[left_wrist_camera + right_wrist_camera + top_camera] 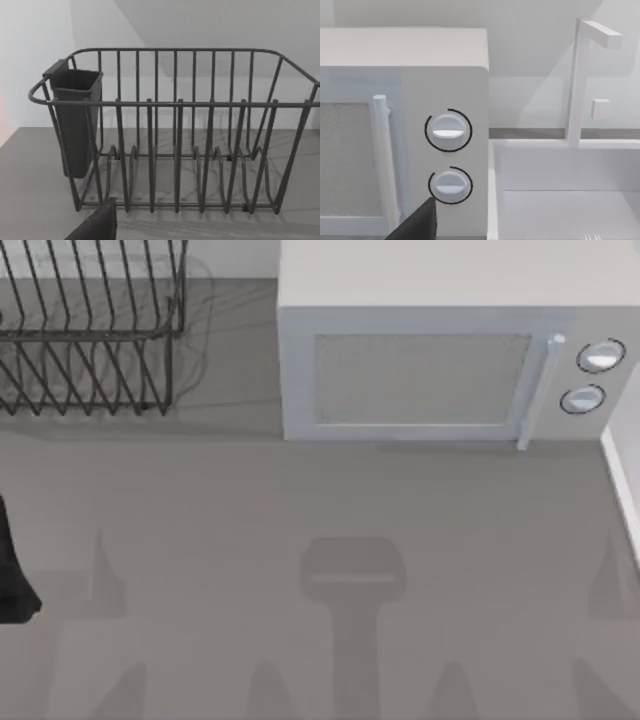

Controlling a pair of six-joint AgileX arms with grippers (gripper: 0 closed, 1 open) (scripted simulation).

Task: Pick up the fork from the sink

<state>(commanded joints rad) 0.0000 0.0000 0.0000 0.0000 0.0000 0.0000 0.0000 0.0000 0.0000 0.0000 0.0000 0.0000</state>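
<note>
The white sink point(560, 200) lies to the right of the microwave, with a tall white faucet point(575, 80) behind it. On the sink floor, at the picture's edge, a few thin pale streaks mark the end of the fork point(592, 237); the rest of it is cut off. A black part of my right gripper point(417, 222) pokes into the right wrist view in front of the microwave's lower knob. A black part of my left gripper point(95, 226) shows before the dish rack. The left arm point(12, 575) sits at the table's left edge.
A white microwave point(430, 370) stands at the back, with a door handle and two knobs point(448, 131) on its right side. A dark wire dish rack point(90, 330) with a dark cutlery cup point(75, 120) stands at the back left. The sink rim point(622, 480) borders the grey counter.
</note>
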